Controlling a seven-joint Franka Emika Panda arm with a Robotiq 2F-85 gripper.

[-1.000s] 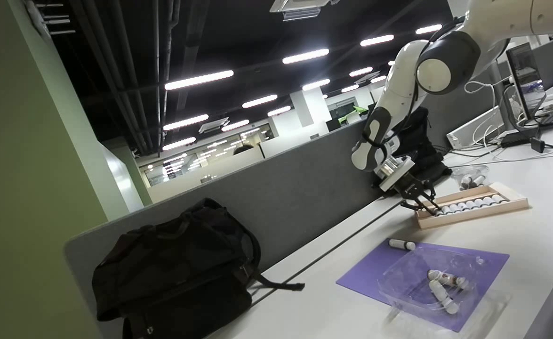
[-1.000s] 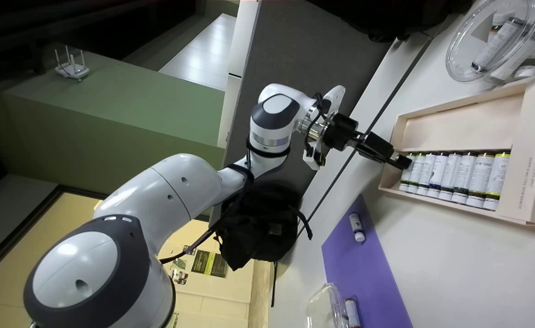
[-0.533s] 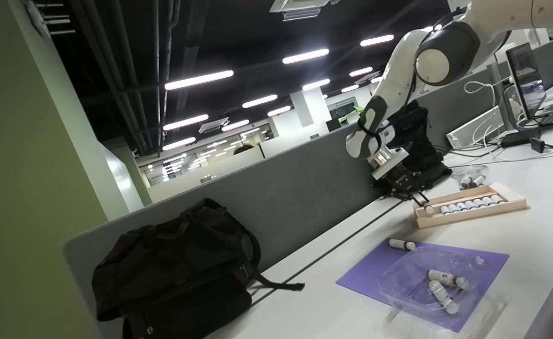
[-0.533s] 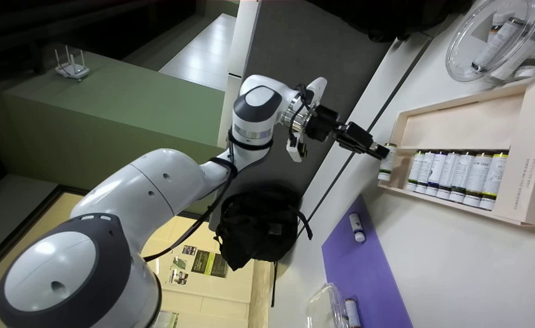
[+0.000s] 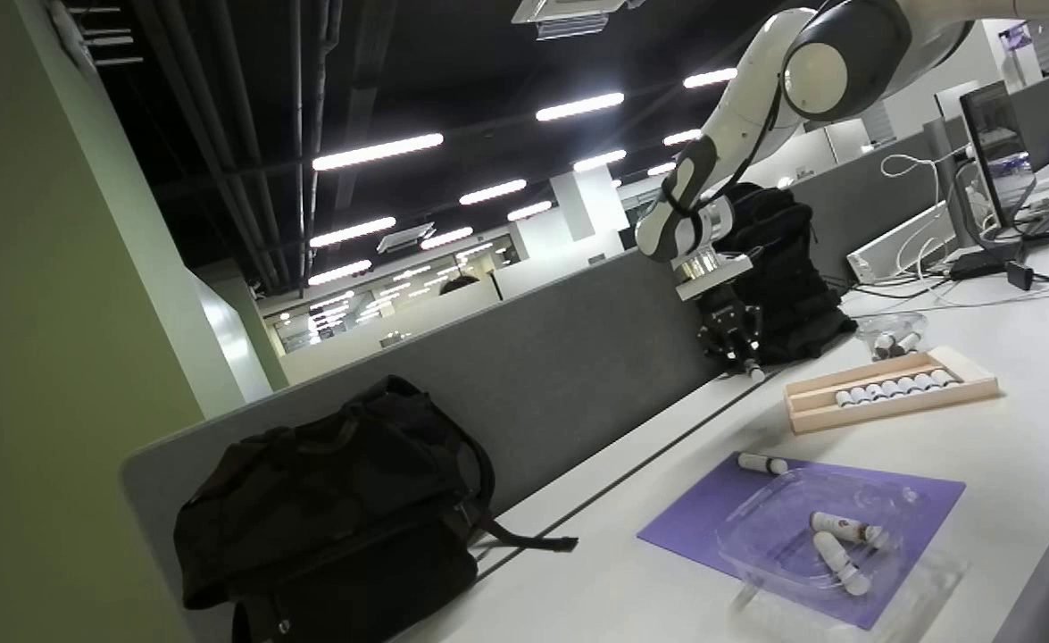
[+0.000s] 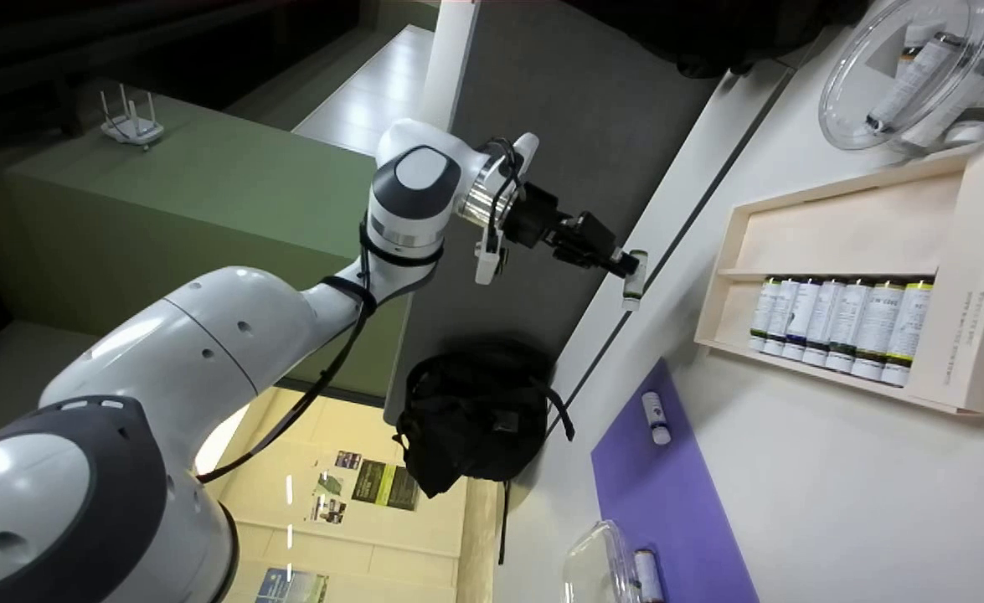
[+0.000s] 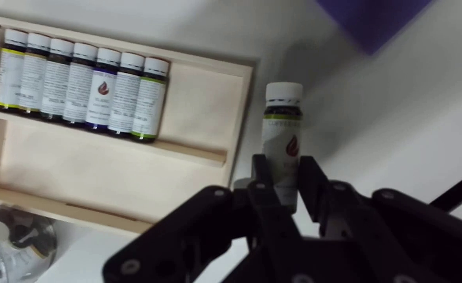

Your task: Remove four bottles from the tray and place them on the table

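Pincer [image 7: 283, 167] clamped on a btl [image 7: 281, 135]; in wrist vw, long axis ~up-down, cap [image 7: 284, 93] twd top.

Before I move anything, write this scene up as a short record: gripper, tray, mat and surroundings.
Gripper: shut on the held bottle
Held bottle: white cap, green band; raised above the table, off the tray
Tray: seven bottles side by side in one compartment
Purple mat: white-capped bottle lying on it near a corner
Clear container: at the mat's edge; two more bottles show through it, inside or behind, cannot tell
Backpacks: two, black, by the grey partition
Pending: held bottle not yet set down
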